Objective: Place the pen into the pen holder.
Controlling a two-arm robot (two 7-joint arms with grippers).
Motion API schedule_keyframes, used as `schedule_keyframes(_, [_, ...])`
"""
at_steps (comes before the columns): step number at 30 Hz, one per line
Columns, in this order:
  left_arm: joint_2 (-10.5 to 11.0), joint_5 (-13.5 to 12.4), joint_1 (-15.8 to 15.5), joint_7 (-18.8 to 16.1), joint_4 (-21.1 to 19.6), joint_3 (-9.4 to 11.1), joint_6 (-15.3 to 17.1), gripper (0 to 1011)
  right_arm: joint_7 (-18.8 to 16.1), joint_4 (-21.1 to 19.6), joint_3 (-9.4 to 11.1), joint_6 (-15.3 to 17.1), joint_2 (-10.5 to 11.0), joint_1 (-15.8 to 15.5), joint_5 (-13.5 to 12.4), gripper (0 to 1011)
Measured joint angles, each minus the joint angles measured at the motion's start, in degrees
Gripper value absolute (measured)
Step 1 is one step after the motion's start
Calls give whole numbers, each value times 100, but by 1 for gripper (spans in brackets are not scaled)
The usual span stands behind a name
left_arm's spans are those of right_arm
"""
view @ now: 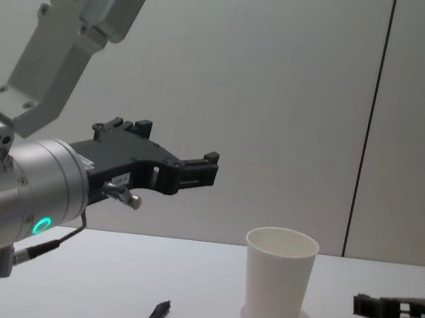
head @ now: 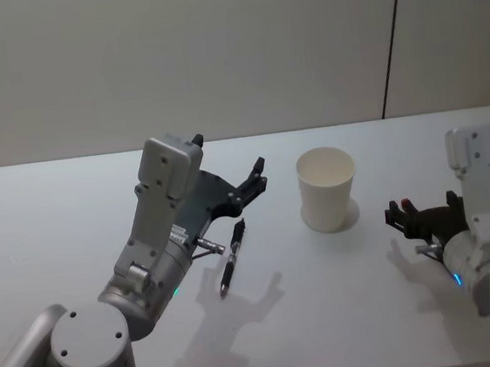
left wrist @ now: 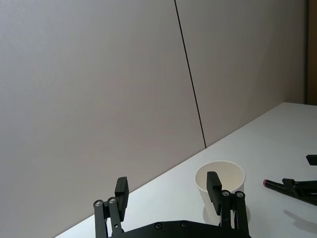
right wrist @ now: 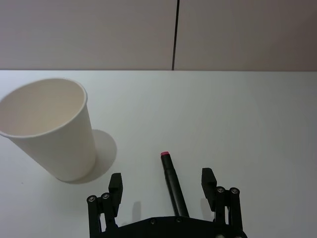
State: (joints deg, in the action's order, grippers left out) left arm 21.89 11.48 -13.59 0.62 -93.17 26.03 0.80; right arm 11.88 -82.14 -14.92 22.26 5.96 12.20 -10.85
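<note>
The paper cup stands upright on the white tabletop, and from the head view its mouth shows bare white inner wall. To the cup's left a black pen lies flat, well apart from it. The left gripper hangs beyond that pen. The chest view shows it high off the tabletop, and the left wrist view shows its fingers spread. The right wrist view makes plain what the head view barely hints at. A second, red-tipped pen lies on the tabletop between the spread fingers of the low right gripper, touching neither. Its red end points away from the gripper, and the cup stands near beside it.
</note>
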Motion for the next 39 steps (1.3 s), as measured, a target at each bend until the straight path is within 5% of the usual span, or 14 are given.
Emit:
schedule_keyframes(22, [0,0,0,0,0,0,0,1004,-111,1028,154,295,-197,533,-49,1001])
schedule_keyframes(39, [0,0,0,0,0,0,0,1004,-223,1546,221,309,-278,763,-42,564])
